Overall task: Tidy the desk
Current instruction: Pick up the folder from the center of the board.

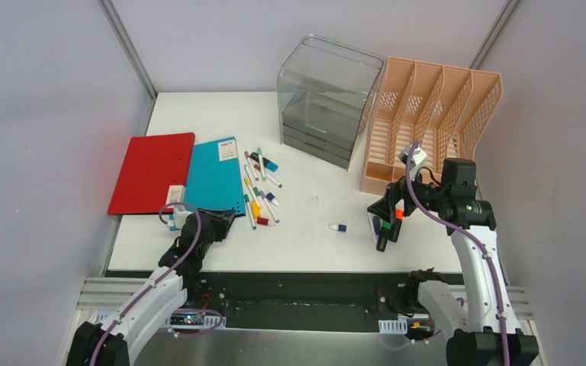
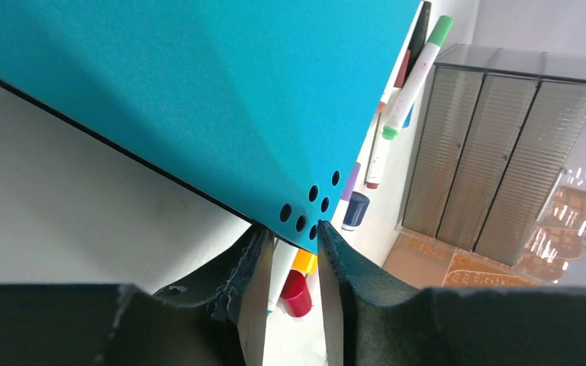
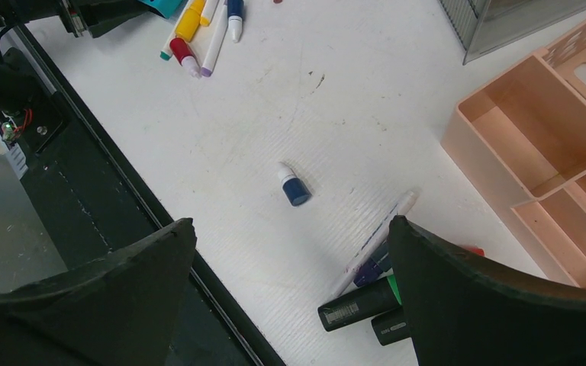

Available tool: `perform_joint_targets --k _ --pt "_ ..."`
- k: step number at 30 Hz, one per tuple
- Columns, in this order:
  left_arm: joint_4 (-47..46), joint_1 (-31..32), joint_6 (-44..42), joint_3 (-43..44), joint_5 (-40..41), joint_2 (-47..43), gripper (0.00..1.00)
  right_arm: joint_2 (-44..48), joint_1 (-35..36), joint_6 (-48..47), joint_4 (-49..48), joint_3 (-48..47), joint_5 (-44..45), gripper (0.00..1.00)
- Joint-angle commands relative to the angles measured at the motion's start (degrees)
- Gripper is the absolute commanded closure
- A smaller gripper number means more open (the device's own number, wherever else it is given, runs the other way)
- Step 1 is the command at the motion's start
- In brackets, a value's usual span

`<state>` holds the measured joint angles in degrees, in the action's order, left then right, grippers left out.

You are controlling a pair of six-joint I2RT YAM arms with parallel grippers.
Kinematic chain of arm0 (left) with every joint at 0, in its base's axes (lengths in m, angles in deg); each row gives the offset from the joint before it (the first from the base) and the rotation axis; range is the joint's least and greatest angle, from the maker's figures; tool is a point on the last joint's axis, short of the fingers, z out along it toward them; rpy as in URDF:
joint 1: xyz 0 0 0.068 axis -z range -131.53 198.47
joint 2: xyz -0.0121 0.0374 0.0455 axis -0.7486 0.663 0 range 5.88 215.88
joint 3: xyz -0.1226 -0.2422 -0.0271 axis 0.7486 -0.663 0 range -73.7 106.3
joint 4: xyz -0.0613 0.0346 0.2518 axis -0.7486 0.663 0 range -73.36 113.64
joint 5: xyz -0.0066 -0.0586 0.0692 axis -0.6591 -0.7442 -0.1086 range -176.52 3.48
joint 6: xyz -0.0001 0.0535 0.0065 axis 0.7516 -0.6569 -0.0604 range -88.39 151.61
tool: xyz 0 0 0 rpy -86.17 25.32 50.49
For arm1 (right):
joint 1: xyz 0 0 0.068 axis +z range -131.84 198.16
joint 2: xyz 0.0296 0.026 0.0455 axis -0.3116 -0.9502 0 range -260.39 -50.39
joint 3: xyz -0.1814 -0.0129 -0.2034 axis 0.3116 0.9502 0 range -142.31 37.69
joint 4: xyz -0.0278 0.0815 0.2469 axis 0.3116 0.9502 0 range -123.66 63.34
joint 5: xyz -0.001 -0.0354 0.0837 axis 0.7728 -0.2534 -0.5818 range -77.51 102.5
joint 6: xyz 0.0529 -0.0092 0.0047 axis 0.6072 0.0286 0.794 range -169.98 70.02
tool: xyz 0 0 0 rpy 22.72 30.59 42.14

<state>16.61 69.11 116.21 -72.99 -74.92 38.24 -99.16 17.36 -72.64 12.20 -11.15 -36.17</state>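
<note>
**Left gripper on teal notebook corner, right gripper spread over front-right of desk**

Only the top view gives us the full layout. The desk [image 1: 313, 206] runs under both arms, with its rail [image 1: 297, 278] along the front edge. A red folder [image 1: 152, 171] and a teal notebook [image 1: 215, 177] lie side by side at the left edge, with loose markers [image 1: 259, 187] just right of them. A grey drawer unit [image 1: 324, 103] sits at the back edge, and a peach file rack [image 1: 427, 122] is at the back right corner.

The left gripper [image 1: 215, 225] sits low over the front left corner of the desk, at the notebook's near corner. The left wrist view adds what the top view can't show. The punched corner pokes between the two fingers [image 2: 351, 274], which stand narrow. It touches one pad, and we cannot tell if it is pinched.

The right gripper [image 3: 290, 225] hangs above the desk near the front edge, right of centre, with its jaws spread wide and holding nothing. The right wrist view shows bare desk between them, with a blue cap [image 3: 295, 188] just beyond. Black markers [image 3: 355, 305] lie by the right-hand finger, where the top view has them mostly in plain sight, just in front of the gripper.
</note>
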Motion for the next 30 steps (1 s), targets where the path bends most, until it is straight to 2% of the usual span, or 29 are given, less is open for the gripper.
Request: perform_joint_targets --k 1,7,21,23,25,30 --pt "-4.57 0.14 -0.32 -0.27 3.26 -1.5 0.74 -0.07 0.56 -1.51 -0.33 0.24 -0.1 0.0" --pt "-6.01 0.1 -0.2 -0.27 3.32 -1.06 0.82 -0.38 0.65 -1.76 -0.19 0.24 0.14 0.0" --pt "-7.61 0.1 -0.04 -0.27 6.06 -0.9 0.86 -0.6 1.85 -2.31 0.18 0.32 0.41 0.0" --pt "-8.43 0.1 -0.3 -0.27 6.24 -1.35 0.9 -0.49 1.85 -2.39 0.25 0.32 0.33 0.0" --pt "-8.66 0.1 -0.83 -0.27 6.18 -2.22 1.0 -0.46 1.85 -2.48 0.26 0.32 0.24 0.0" --pt "-8.69 0.1 -1.88 -0.27 4.38 -4.26 1.0 -0.48 1.81 -2.57 0.34 0.47 -0.36 0.0"
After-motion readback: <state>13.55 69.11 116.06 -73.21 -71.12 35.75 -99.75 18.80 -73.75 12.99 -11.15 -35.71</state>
